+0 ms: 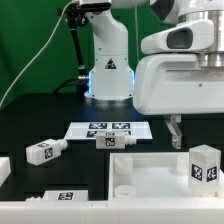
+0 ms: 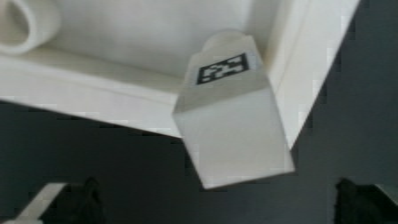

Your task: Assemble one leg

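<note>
Leg [image 2: 235,120] upright in white tray | black table [image 1: 40,125] | gripper [image 1: 176,128] fingers released

The exterior view is evenly and fairly brightly lit, with the black tabletop [image 1: 40,128] swallowing most shadow. The white arm housing at the upper right of the frame is close to the lens, soft and nearly blown out. A blue-white glow shows on the arm's base [image 1: 108,78] near the upper middle. Tags on the marker board [image 1: 108,129] read only coarsely; the picture is small and grainy. The wrist view is dimmer and markedly blurred: the leg [image 2: 231,125] at the centre has soft edges, its tag is smeared, and grey shading falls along its lower face. The tool's fingertips [image 2: 63,203] at the lower corners are dark, out of focus.
</note>
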{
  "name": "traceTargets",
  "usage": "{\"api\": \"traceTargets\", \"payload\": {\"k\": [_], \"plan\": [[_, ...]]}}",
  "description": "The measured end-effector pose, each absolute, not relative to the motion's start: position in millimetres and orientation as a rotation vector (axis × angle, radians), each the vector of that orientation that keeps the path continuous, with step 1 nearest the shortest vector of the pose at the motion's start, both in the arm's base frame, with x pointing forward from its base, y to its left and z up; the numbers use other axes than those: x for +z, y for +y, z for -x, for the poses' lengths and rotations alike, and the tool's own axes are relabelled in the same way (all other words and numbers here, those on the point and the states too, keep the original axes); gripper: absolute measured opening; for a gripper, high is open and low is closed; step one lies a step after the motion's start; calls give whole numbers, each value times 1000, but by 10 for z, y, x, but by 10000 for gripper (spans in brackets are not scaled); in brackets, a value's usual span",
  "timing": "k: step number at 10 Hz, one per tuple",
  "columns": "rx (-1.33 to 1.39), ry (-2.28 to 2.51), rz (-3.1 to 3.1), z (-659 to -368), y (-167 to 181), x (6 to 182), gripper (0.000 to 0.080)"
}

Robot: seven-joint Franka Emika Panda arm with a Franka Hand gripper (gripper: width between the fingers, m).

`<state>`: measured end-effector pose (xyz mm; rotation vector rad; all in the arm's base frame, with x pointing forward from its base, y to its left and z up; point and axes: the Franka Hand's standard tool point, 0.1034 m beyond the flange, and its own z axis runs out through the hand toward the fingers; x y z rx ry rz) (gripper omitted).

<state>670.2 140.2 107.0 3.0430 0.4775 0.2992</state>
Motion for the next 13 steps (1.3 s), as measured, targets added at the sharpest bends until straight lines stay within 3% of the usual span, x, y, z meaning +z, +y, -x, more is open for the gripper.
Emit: {"api": "traceTargets", "payload": {"k": [4,7,13], "plan": [[263,511,-3040,-6667,1414,1054,649],[-89,557,-3036,-6516,1467,1048,649],[-133,503,-3085,-6565,1476,973,649]]}}
